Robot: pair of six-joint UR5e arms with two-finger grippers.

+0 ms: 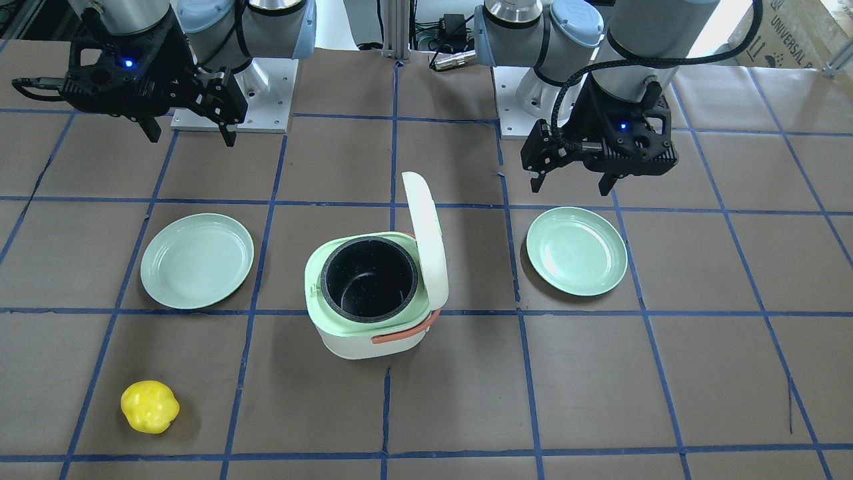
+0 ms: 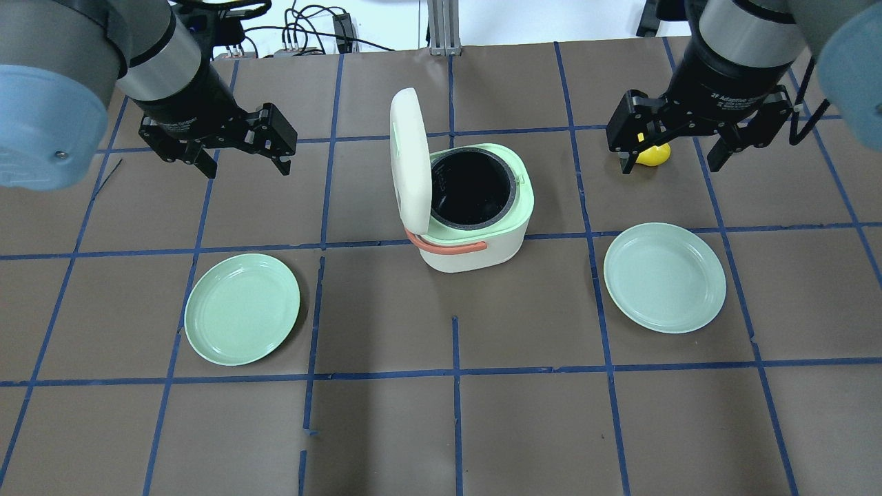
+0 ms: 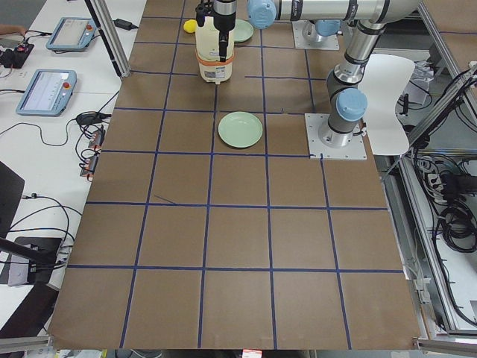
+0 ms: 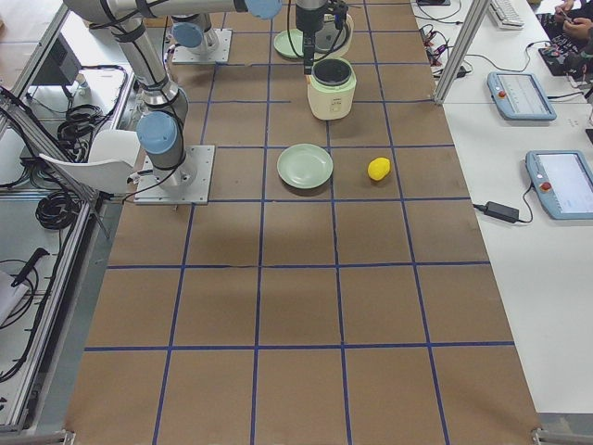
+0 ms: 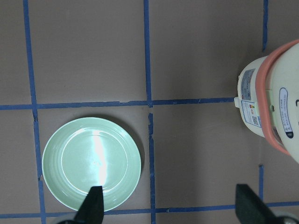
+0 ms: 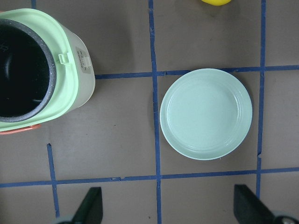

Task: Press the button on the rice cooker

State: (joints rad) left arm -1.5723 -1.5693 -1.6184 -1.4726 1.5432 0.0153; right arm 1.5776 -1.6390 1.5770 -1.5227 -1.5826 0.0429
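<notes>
Rice cooker (image 2: 475, 238), small and white with a mint-green rim, sits near the middle of the brown surface (image 2: 386, 427), between the two arms and well apart from both. Its lid (image 2: 410, 162) stands upright on the side toward the left arm, baring the black pot (image 2: 472, 189). The orange handle (image 2: 448, 245) lies folded down around that same side. The left gripper (image 2: 245, 168) hangs above the surface, fingers spread wide and holding nothing. The right gripper (image 2: 668, 167) hangs on the other side, fingers likewise spread and empty. A pale green plate (image 2: 241, 310) lies on the left arm's side and a second plate (image 2: 665, 279) on the right arm's side. A yellow lump (image 1: 150, 407) rests farther out on the right arm's side. The right wrist camera shows a small tab (image 6: 65, 58) on the rim facing the right arm; whether this is the button cannot be told. Several things could likely go wrong. Spread fingers may straddle or miss so small a target, so closing them first looks wiser. A sideways push could slide or tip the light cooker rather than press anything. A reach from the left could strike the upright lid or snag the handle. A low sweep from the right could clip the plate.
</notes>
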